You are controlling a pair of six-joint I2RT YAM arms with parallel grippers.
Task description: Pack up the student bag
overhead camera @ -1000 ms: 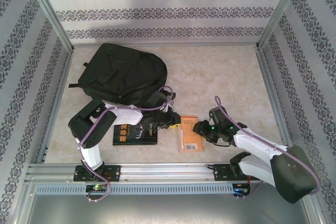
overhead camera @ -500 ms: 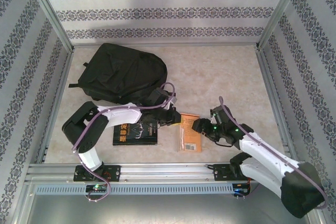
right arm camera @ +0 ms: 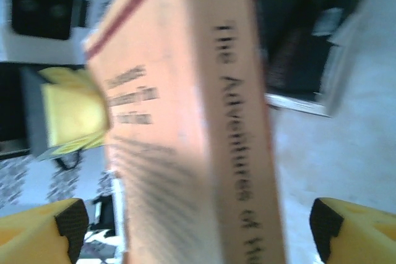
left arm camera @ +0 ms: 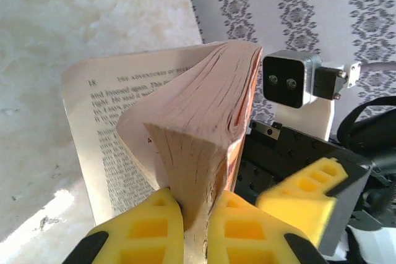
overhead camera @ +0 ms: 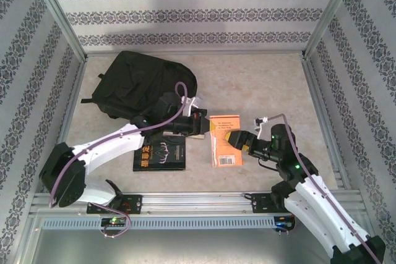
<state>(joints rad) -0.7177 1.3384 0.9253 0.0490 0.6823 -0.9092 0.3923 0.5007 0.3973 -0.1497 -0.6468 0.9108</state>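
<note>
Beige table (overhead camera: 266,91) — left end effector (overhead camera: 201,127) clamps the orange book (overhead camera: 224,143), right end effector (overhead camera: 235,139) now spread wider

Orange paperback (overhead camera: 224,143) mid-bench, back cover up in top view. Spine reads "The Adventures of…", rest cut off. Pages fanned open near page 18. Black book (overhead camera: 159,156) flat to its left, not touching. Bench (overhead camera: 266,85) is mottled beige; patterned walls (overhead camera: 198,13); aluminium rail (overhead camera: 198,201) on the near edge.
</note>
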